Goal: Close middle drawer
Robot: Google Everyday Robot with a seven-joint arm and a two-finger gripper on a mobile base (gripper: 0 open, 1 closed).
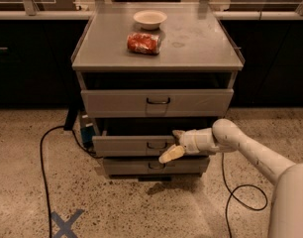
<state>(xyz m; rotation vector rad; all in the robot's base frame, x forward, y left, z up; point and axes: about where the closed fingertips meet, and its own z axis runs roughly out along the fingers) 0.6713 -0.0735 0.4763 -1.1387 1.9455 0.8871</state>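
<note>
The middle drawer (126, 146) of the grey cabinet is pulled out a little, its low front panel set back from the taller top drawer (156, 103). Its small dark wire handle (155, 145) sits at the centre. My gripper (172, 145) is at the drawer front just right of the handle, open. One fingertip (177, 133) is at the panel's top edge and the other yellowish fingertip (170, 154) is at its lower edge. My white arm (240, 145) reaches in from the right. The lowest drawer (131, 166) sits below.
A white bowl (149, 19) and a red can (144, 42) lie on the cabinet top (201, 48). A black cable (42, 162) runs on the floor at the left and another loops at the right (240, 195). A blue tape X (65, 223) marks the floor.
</note>
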